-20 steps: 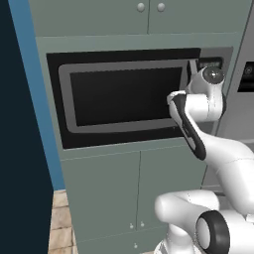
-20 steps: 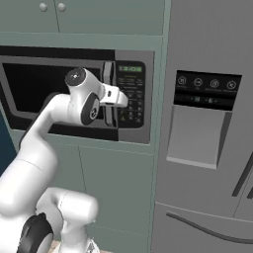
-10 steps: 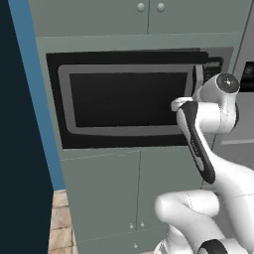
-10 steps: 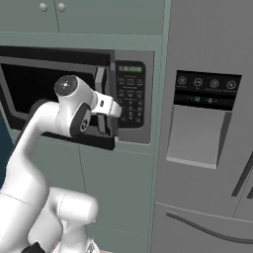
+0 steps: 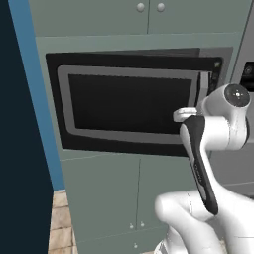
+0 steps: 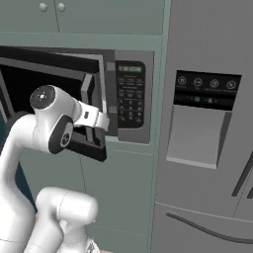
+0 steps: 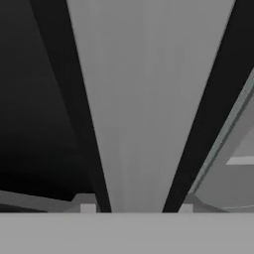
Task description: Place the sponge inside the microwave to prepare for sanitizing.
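Observation:
The microwave [image 5: 129, 106] is built into the grey-green cabinet wall, its keypad with green display [image 6: 129, 99] on the right. Its dark-windowed door stands ajar, the right edge swung out from the front. My gripper [image 5: 197, 106] is at the door's vertical grey handle [image 7: 144, 109]; in the right base view the gripper [image 6: 108, 123] sits just left of the keypad. In the hand view the handle fills the space between my fingertips [image 7: 88, 208], which hug its dark sides. The sponge is out of view.
A grey fridge with a control panel and dispenser recess [image 6: 197, 133] stands right of the microwave. Cabinet doors [image 5: 124, 198] lie below and above it. A dark blue wall [image 5: 20, 124] closes off the left side.
The microwave door has gone from flush with the front to ajar. My hand and forearm have drawn back toward the base, with the door's handle edge coming along.

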Controlling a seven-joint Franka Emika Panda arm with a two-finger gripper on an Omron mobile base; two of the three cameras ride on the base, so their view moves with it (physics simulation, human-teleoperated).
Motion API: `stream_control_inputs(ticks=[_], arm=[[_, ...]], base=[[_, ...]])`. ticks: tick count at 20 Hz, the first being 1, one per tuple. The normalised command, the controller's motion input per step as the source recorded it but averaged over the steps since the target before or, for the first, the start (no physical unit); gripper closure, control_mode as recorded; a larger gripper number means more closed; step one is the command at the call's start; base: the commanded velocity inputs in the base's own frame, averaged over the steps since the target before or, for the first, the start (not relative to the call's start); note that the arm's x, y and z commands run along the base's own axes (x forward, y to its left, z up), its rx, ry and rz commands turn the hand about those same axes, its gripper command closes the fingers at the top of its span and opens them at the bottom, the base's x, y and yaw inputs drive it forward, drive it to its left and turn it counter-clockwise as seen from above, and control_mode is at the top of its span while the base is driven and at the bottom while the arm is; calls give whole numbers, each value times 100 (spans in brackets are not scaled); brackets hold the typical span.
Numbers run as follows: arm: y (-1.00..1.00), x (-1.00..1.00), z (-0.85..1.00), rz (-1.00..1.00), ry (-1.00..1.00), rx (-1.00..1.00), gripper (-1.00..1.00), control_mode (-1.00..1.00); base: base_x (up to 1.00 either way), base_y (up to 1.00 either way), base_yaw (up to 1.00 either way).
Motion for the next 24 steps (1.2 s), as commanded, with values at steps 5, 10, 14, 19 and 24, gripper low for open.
stream_control_inputs(ticks=[5, 10, 14, 19, 24], arm=[[24, -55, 0, 0, 1, 0, 100, -100], [26, -53, 0, 0, 1, 0, 100, -100], [22, -44, 0, 0, 3, 0, -100, -100], [-1, -21, 0, 0, 6, 2, -100, -100], [-26, -42, 0, 0, 6, 13, -100, -100]], base=[[0, 0, 0], [0, 0, 0], [0, 0, 0], [0, 0, 0], [0, 0, 0]])
